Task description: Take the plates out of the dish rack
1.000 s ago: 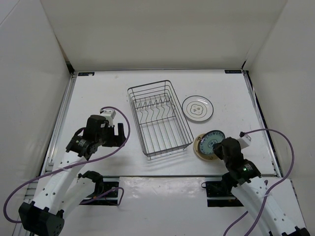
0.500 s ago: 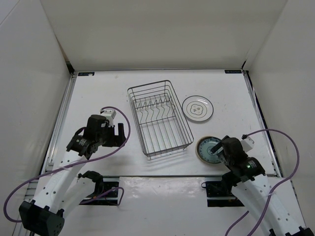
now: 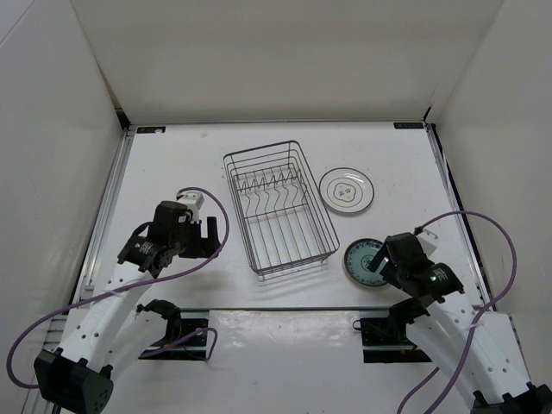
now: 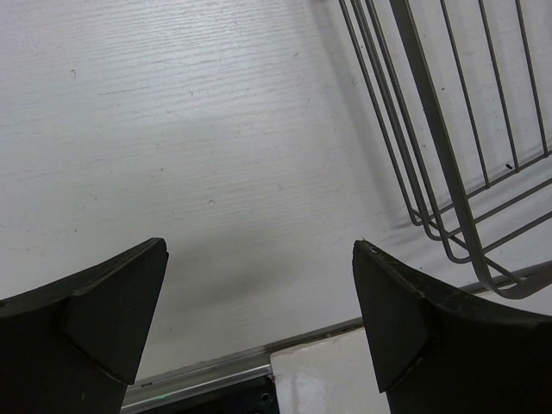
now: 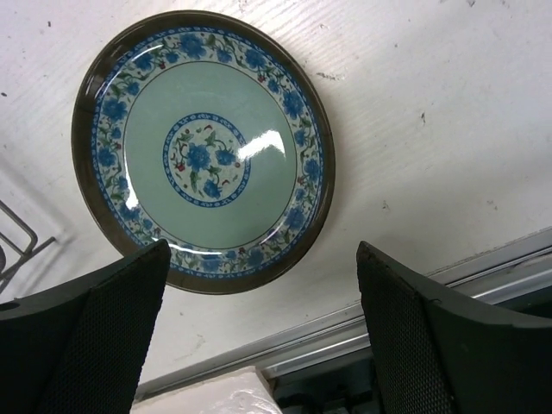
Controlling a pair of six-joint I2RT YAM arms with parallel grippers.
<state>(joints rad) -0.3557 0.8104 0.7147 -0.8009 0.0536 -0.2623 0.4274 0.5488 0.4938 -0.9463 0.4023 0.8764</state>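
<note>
While the right jaws (image 5: 260, 250) hang low over the counter (image 5: 414, 103), they stand spread wide and grip nothing. The blue-teal plate (image 5: 203, 151) lies flat and face up straight ahead of them, its near rim reaching into the gap between the two black fingers (image 5: 95, 336). Whether either finger touches that rim cannot be told. The plate has a dark brown edge, a band of blue flowers and a flower medallion at its centre, and it carries no lettering. Behind the jaws a metal rail (image 5: 483, 276) runs along the counter's near edge.

Farther ahead of the right jaws, well beyond the patterned plate, the white plate (image 3: 347, 190) rests on the counter just beside the dish rack (image 3: 278, 207). It has a thin dark ring and a few small centre marks that are too small to read.

The rack stands between the two pairs of jaws. The left jaws (image 4: 259, 246) are likewise wide open and empty over bare counter, with the rack's near wire corner just off to their right.

Two small dark labels (image 3: 151, 129) sit at the counter's far corners, well away from both pairs of jaws. Their writing is too small to make out.
</note>
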